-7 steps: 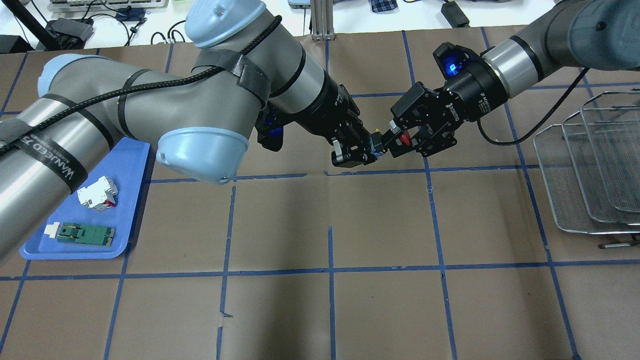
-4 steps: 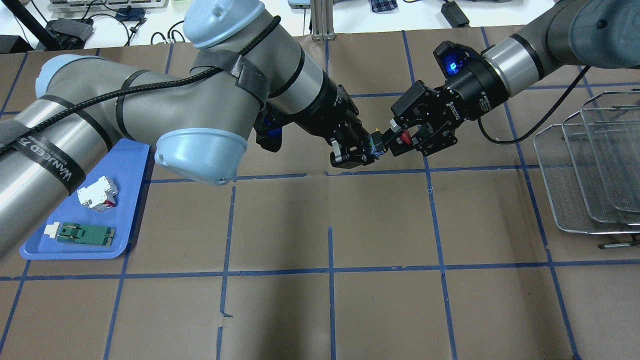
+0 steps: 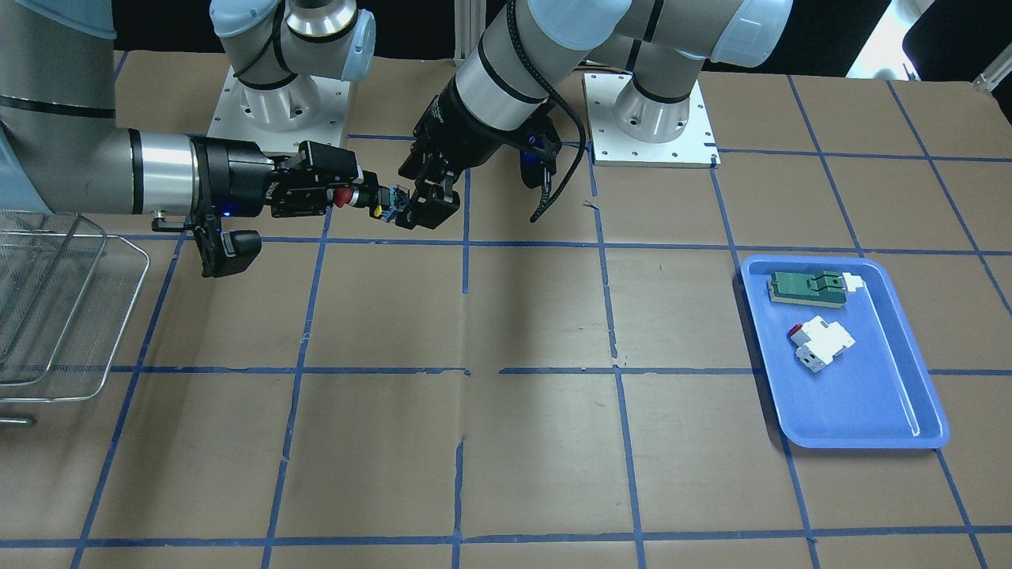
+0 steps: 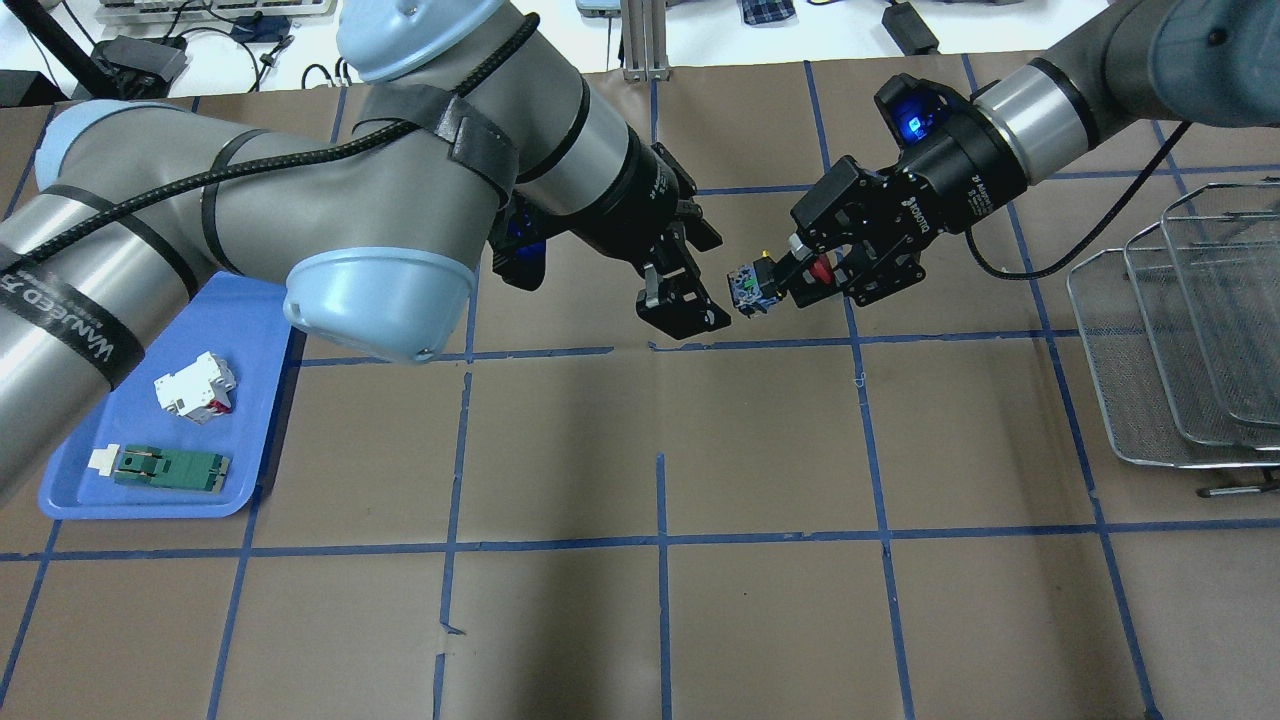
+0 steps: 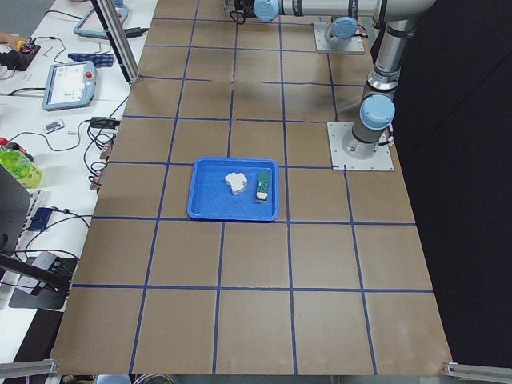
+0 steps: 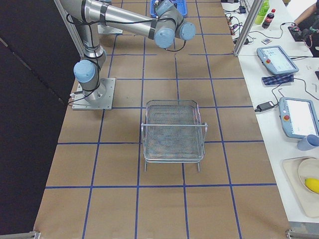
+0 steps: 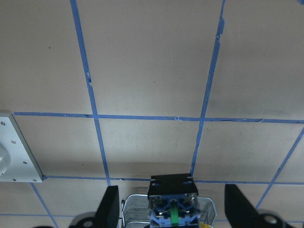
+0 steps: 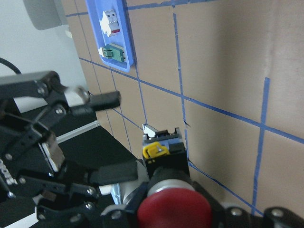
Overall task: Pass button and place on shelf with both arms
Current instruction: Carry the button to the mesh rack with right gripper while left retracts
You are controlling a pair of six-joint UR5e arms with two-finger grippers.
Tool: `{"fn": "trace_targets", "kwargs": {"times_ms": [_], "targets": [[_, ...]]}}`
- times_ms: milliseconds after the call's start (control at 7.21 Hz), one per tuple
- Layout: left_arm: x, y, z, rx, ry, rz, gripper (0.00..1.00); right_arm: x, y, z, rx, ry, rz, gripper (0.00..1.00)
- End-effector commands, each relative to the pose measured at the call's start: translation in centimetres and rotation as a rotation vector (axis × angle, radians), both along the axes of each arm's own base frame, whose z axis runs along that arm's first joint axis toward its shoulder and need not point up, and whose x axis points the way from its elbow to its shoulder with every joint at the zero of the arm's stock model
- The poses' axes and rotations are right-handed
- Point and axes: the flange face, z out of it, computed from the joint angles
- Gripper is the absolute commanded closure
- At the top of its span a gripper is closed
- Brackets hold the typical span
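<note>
Because the tabletop [image 4: 660,620] carries the shelf [image 4: 1120,370] at the end on the robot's right, inside the right arm's [image 4: 1040,90] reach and well apart from the left arm [image 4: 300,200], both arms meet in mid-air over the middle so the part can change sides. The left hand [image 4: 716,279] sits just beside the button's rear. Its fingers are spread wide and clear of the part, so I judge its share of the pass done. The right hand [image 4: 806,272] is clamped on the button [image 4: 752,285] close to the cap. It holds the part roughly level above the tabletop, rear end pointing at the left hand. Carrying it over to the shelf looks like the step remaining. The button has a round red mushroom cap and a black cylindrical body. At the rear sits a blue and green terminal block with a small yellow piece.
</note>
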Motion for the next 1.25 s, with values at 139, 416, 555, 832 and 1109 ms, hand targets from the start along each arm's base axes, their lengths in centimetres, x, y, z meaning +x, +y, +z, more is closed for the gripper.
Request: {"fn": "trace_targets", "kwargs": {"times_ms": [139,416,555,832,1109], "targets": [[12.5,-4.8,-0.6,-0.143,-0.258,-0.236,0.25,-9.0,-3.1,4.0,-0.173,0.525,0.117,0.91],[20.8,-4.4,2.1,-0.227,-0.576,-0.721,0.00,-15.5,-3.4,4.5,-0.185,0.779,0.156,0.95],[21.3,-2.8,3.4,-0.207,-0.563,-0.787,0.00,-18.6,-3.7,4.7,-0.205,0.910,0.163,0.96],[26.0,-1.6,5.3,-0.230,-0.499,-1.014,0.00,-26.7,-2.6,4.2,-0.175,0.985,0.105,0.94],[25.9,0.5,6.2,-0.195,-0.482,-1.048,0.00,-33.1,-1.1,1.3,-0.143,0.973,0.091,0.94]]}}
